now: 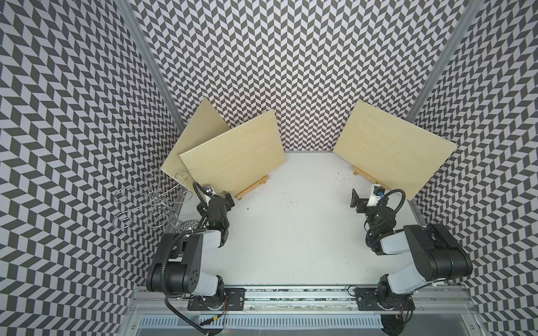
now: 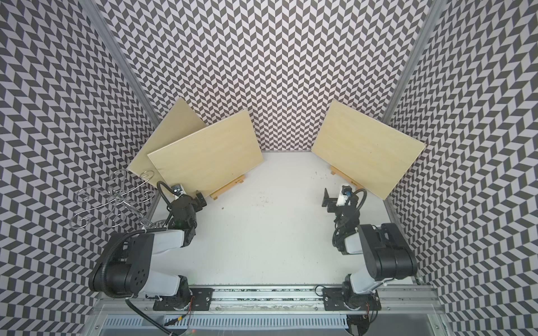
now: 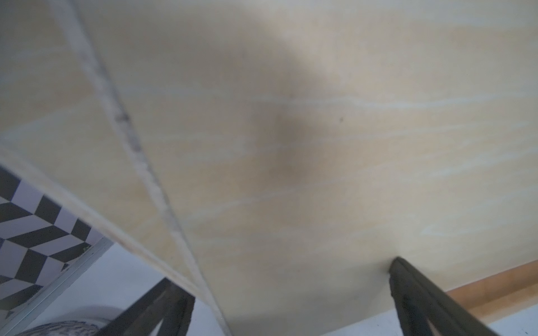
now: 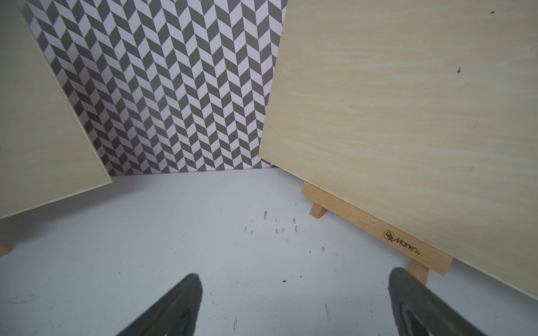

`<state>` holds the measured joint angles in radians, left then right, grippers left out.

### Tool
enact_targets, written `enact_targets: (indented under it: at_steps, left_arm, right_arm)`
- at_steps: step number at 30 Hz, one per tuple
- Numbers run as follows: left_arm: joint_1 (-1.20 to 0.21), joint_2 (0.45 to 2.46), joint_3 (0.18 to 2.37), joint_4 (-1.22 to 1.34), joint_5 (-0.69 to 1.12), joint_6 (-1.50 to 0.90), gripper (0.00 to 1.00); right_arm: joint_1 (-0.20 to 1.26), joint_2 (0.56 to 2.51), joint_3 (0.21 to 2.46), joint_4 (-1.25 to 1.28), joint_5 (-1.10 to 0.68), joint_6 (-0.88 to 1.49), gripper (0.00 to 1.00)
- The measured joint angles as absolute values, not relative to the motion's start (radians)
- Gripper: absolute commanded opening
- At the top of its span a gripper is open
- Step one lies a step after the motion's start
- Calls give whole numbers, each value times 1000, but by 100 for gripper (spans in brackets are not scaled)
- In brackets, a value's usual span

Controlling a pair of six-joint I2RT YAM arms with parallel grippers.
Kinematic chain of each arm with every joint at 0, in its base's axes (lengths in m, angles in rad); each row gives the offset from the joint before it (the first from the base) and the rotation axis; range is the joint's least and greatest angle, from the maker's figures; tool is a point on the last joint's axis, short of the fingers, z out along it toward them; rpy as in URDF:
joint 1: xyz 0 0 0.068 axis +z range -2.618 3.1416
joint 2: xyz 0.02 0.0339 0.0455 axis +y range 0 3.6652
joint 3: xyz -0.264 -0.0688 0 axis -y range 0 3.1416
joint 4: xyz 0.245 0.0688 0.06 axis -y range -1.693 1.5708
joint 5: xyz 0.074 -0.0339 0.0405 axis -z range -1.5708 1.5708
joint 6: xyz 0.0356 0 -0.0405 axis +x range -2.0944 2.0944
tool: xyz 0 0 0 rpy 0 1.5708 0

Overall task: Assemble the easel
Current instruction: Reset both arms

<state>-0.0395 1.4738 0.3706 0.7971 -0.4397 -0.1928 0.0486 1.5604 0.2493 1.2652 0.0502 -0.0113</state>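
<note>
Chevron-patterned walls (image 1: 291,58) closed in a white table (image 1: 291,238) on three sides. Three pale wooden boards stood toward the back. The right board (image 1: 393,148) leaned back on the right easel (image 4: 375,227) at the back right, its bottom edge on the ledge, which bore a burned-in brand mark. The front left board (image 1: 233,157) rested the same way on the left easel (image 1: 251,187) at the back left, with most of the ledge showing along the board's bottom edge. The rear left board (image 1: 198,128) leaned against the left wall, partly hidden behind the front one.

Both arms reached forward from the rail at the near edge. A wire rack (image 1: 148,203) of looped metal stood at the table's left edge, beside the left arm.

The left gripper (image 3: 286,276) was up close to the lower part of the front left board, jaws spread wide and holding nothing. One fingertip (image 3: 398,263) sat right at the board's face, though contact could not be told; the other showed just off the board's side edge. The right gripper (image 4: 294,276) hung over bare table beside the right easel's near foot, jaws likewise spread wide and empty.

Small dark scuff marks (image 4: 276,227) dotted the table ahead of it.
</note>
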Motion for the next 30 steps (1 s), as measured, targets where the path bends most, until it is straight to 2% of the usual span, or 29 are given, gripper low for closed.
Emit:
enact_targets:
  at_steps: [6, 9, 21, 30]
  left_arm:
    - [-31, 1505, 302, 962, -384, -122, 99]
    - [-31, 1551, 230, 1139, -336, -87, 99]
    - [-70, 1565, 223, 1241, -316, -41, 99]
    - [-43, 1565, 231, 1240, -267, -39, 99]
  right_arm:
    - [49, 1560, 249, 1265, 50, -11, 99]
    - [49, 1560, 249, 1265, 50, -11, 99]
    - [47, 1560, 249, 1265, 48, -11, 99]
    - [47, 1560, 249, 1265, 43, -11, 99]
